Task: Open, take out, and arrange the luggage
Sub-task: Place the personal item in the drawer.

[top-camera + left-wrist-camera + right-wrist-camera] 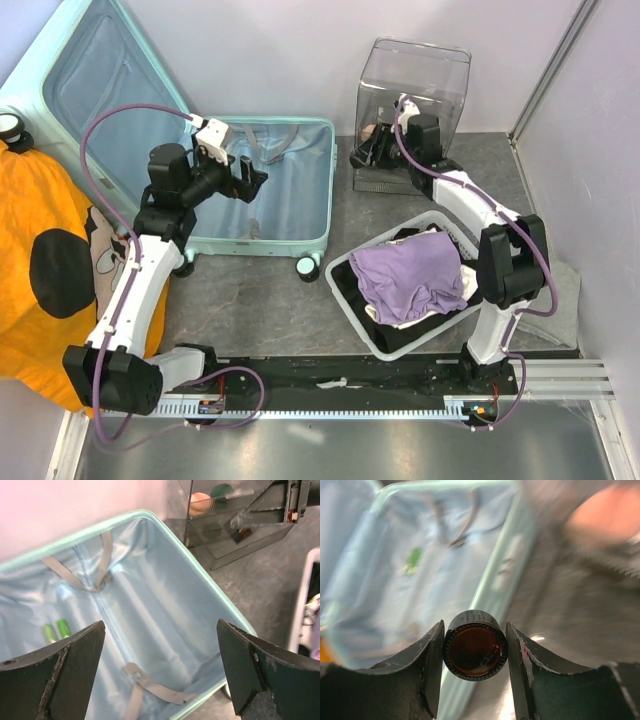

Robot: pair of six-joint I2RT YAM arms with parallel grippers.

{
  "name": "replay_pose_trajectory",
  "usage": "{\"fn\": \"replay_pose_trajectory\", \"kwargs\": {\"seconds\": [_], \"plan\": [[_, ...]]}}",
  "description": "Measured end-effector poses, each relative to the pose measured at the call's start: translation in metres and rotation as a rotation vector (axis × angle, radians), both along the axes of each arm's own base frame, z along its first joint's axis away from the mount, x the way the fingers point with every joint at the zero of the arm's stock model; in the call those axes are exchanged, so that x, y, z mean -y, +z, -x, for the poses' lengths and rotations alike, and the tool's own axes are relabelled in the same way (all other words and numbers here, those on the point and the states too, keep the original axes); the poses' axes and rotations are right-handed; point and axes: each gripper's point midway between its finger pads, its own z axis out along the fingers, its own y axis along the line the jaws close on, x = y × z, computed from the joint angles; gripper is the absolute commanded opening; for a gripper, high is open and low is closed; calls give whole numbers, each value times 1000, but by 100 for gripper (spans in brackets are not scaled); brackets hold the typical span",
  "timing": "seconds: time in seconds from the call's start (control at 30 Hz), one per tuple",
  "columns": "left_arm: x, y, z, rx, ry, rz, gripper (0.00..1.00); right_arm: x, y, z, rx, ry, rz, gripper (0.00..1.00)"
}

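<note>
- The luggage (290, 205) lies open at 11 o'clock in the top view. Its lid leans back toward 10 o'clock and the grey straps are undone over the pale lining.
- 2 small green items (56, 630) lie on the lining, at 9 o'clock in the left wrist view.
- The left gripper (160, 630) hovers over the tub with its jaws spread wide, and it holds nothing.
- The right gripper (475, 645) is closed around a small amber bottle (475, 652), seen end-on. It is held in the air at the left side of the clear box (415, 75) at 1 o'clock.
- The white basket (345, 262) at 4 o'clock holds a purple garment (405, 275) over dark clothes.
- Opening looks done, and taking out and arranging appears to be the step in hand.
- The next move probably calls for the left arm to dip toward 9 o'clock and centre on 1 green item. It should clear the straps before closing.
</note>
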Motion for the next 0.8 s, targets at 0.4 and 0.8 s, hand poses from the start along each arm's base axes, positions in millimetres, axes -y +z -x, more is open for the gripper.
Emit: {"fn": "replay_pose_trajectory", "kwargs": {"seconds": [0.4,0.8], "plan": [[0,-35,-10,-225,-4,187,99,47,-23,-59,36,-220,404,0],[-16,-36,-15,-266,63,255,99,58,-101,-61,-108,-236,588,0]]}}
